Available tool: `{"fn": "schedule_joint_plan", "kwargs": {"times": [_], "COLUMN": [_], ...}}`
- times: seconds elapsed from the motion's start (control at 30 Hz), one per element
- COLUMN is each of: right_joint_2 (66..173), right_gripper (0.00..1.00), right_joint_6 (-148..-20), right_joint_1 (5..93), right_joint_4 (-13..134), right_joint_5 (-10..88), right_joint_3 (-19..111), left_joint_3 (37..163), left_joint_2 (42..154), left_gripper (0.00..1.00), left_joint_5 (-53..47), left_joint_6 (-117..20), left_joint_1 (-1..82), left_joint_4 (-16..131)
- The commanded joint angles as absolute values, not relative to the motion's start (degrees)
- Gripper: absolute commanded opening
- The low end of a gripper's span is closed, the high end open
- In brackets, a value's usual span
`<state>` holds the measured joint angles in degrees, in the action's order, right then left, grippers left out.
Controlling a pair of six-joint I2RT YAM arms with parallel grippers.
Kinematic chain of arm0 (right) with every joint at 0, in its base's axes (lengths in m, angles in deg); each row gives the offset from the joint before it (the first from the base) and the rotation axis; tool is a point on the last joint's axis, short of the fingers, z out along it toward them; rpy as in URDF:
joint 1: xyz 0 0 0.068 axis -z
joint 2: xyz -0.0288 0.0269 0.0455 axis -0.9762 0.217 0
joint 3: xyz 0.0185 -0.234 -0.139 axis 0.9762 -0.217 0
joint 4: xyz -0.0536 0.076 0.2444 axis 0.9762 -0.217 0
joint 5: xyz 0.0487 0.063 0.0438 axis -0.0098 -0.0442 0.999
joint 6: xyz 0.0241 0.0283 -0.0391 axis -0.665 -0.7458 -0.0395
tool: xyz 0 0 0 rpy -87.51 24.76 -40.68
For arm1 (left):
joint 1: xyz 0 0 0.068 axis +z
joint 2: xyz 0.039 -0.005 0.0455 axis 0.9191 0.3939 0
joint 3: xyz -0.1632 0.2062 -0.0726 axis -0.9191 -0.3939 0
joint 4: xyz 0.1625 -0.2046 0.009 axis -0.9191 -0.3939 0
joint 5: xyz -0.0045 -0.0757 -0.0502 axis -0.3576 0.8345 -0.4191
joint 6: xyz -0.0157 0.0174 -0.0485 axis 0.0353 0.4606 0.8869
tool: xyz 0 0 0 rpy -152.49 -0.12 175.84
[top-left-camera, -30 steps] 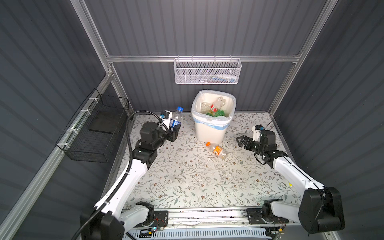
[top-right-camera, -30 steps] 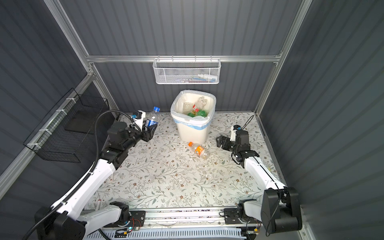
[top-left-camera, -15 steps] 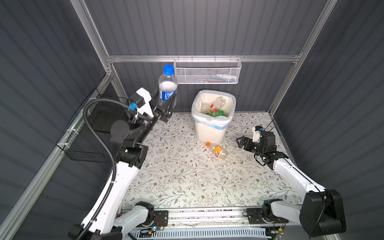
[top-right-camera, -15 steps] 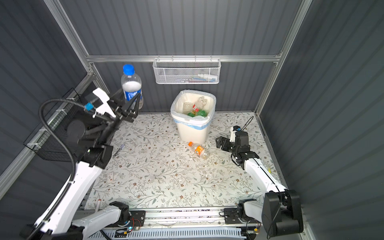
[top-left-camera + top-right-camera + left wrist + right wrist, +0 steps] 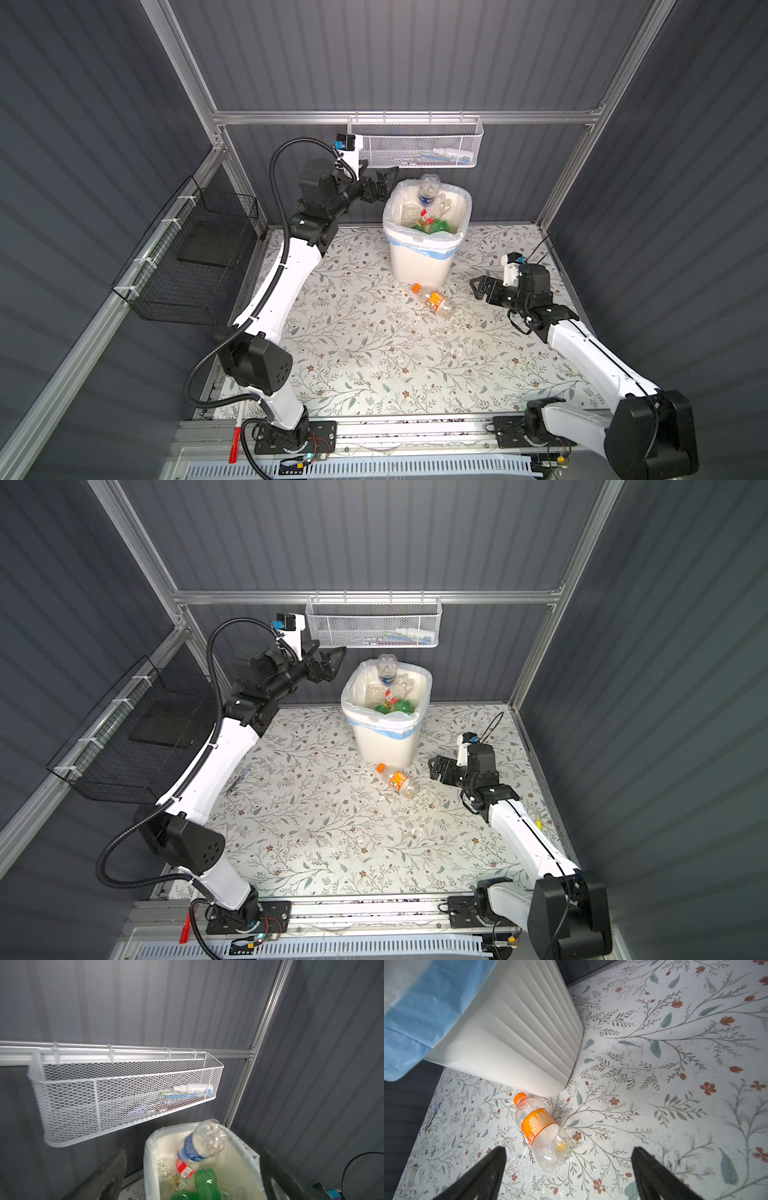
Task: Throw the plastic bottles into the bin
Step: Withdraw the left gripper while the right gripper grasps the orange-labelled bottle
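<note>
The cream-white bin (image 5: 419, 262) (image 5: 386, 742) stands at the back middle and holds green and clear plastic bottles. A clear bottle with a blue label (image 5: 428, 191) (image 5: 387, 669) (image 5: 203, 1142) tips neck-down at the bin's mouth (image 5: 149, 1147), free of any grip. My left gripper (image 5: 384, 183) (image 5: 334, 660) (image 5: 193, 1153) hangs open just left of the rim, with nothing in it. An orange-capped, orange-labelled bottle (image 5: 434, 300) (image 5: 398, 781) (image 5: 539, 1126) lies on the floral table in front of the bin (image 5: 512, 1032). My right gripper (image 5: 478, 286) (image 5: 434, 766) (image 5: 569, 1150) is open low over the table, just right of that bottle.
A white mesh basket (image 5: 415, 145) (image 5: 124, 1093) hangs on the back rail right above the bin. A black wire basket (image 5: 187, 257) hangs on the left wall. A red marker (image 5: 235, 442) lies by the front rail, a yellow pen (image 5: 538, 821) at the right edge, a blue pen (image 5: 239, 780) at the left.
The left arm swung from high on the left over to the bin, opened and let go of the blue-labelled bottle, which now drops into the bin. The right arm barely moved.
</note>
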<state>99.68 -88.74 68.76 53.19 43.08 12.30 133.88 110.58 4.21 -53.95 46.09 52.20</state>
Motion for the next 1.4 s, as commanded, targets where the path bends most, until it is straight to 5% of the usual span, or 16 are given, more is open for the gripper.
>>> {"fn": "schedule_joint_plan", "kwargs": {"times": [0.0,0.57,0.97,1.2,1.37], "right_joint_2": [104.09,120.37,131.7,134.51,132.33], "right_gripper": [0.96,0.97,0.96,0.84,0.63], "right_joint_6": [-85.62,-70.29,-65.98,-66.56,-68.05], "right_joint_1": [67.5,53.93,48.65,46.71,46.03], "right_joint_4": [49.71,50.08,49.47,49.5,51.1], "right_joint_5": [46.67,41.52,31.7,28.79,26.95], "right_joint_3": [15.64,22.64,30.49,29.76,26.55], "left_joint_3": [131.63,93.87,86.6,85.26,84.88], "left_joint_2": [102.37,87.46,88.92,89.27,89.21], "left_gripper": [1.0,1.0,1.0,1.0,1.0], "left_joint_5": [-0.53,-4.87,-1.9,-1.32,-1.08], "left_joint_6": [-56.27,-51.03,-49.68,-49.57,-49.47], "left_joint_1": [47.47,61.38,64.07,64.33,64.43], "left_joint_4": [54.29,50.67,52.2,52.97,53.25]}}
